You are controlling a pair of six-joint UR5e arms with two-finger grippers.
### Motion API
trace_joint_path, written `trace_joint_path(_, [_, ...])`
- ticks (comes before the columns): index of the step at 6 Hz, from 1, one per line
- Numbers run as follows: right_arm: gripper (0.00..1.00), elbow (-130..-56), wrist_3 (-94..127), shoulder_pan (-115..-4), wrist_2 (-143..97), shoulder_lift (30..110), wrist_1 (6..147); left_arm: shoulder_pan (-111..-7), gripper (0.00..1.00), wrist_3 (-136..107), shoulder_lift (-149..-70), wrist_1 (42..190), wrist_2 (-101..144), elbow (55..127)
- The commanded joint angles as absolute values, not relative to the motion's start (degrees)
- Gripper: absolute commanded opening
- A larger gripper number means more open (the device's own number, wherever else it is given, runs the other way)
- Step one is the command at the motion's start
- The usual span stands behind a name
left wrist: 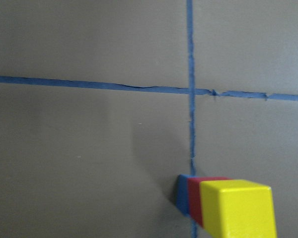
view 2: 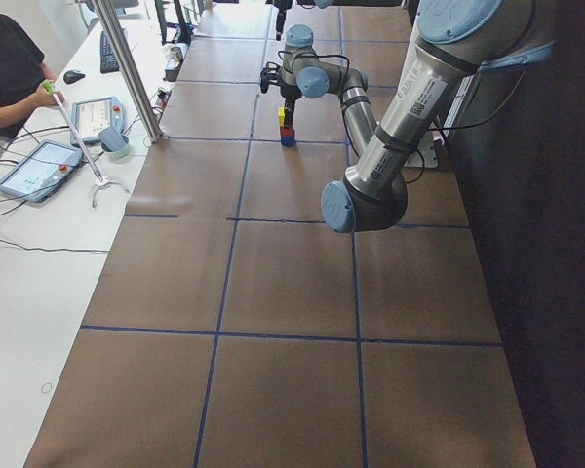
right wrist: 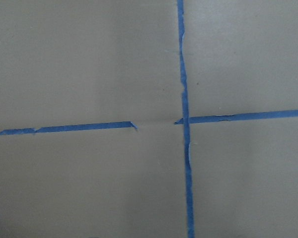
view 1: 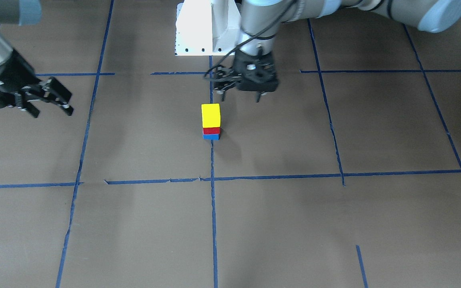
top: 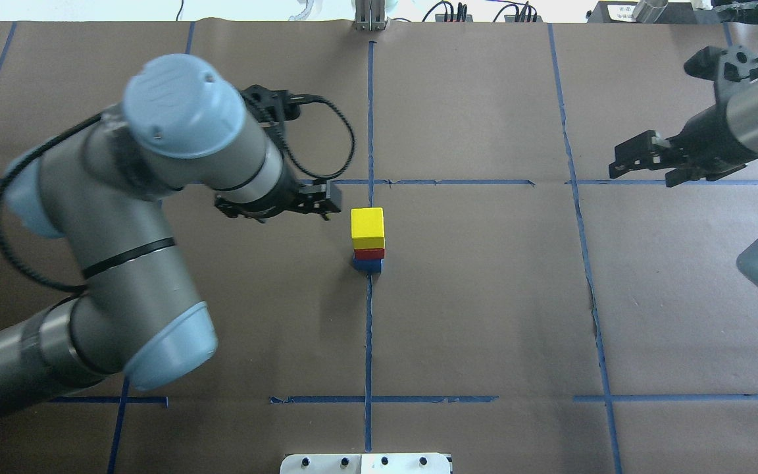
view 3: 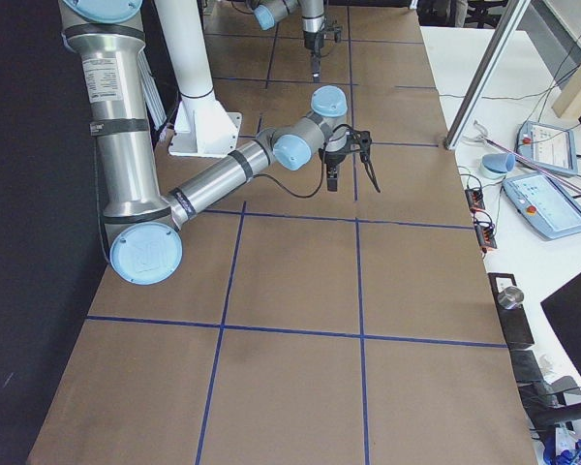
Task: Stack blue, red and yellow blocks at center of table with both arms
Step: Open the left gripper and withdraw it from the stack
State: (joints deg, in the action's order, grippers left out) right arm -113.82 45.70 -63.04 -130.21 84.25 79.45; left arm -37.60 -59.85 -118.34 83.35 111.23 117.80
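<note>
A stack stands at the table's centre on the blue tape line: the yellow block (view 1: 210, 115) on the red block (view 1: 211, 131) on the blue block (view 1: 211, 137). It also shows in the overhead view, yellow (top: 367, 222), red (top: 369, 253), blue (top: 367, 264), and low right in the left wrist view (left wrist: 238, 208). My left gripper (view 1: 240, 97) is open and empty, raised just behind the stack and apart from it; overhead it shows left of the stack (top: 316, 204). My right gripper (view 1: 51, 110) is open and empty, far off to the side (top: 642, 170).
The table is covered in brown paper with a grid of blue tape lines (top: 368, 329). The robot's white base plate (view 1: 198, 40) sits at the robot's edge. Operators' tablets and cables (view 2: 39, 166) lie on a side table beyond the far edge.
</note>
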Motion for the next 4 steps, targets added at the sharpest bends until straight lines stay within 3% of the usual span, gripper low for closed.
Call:
trace_joint_path(1, [1.00, -113.11, 29.68, -71.60, -133.84, 89.45, 81.37, -47.48, 1.00, -38.17, -98.61, 85.33, 116.94, 124.01])
trace_joint_path(3, [1.00, -112.51, 12.74, -80.29, -137.72, 93.59, 88.63, -67.15, 1.00, -10.27, -88.30, 85.08, 130.04, 122.10])
trace_joint_path(4, [1.00, -111.72, 3.43, -83.46, -137.29, 93.60, 95.90, -77.94, 1.00, 4.42, -85.37, 84.64, 131.64, 116.34])
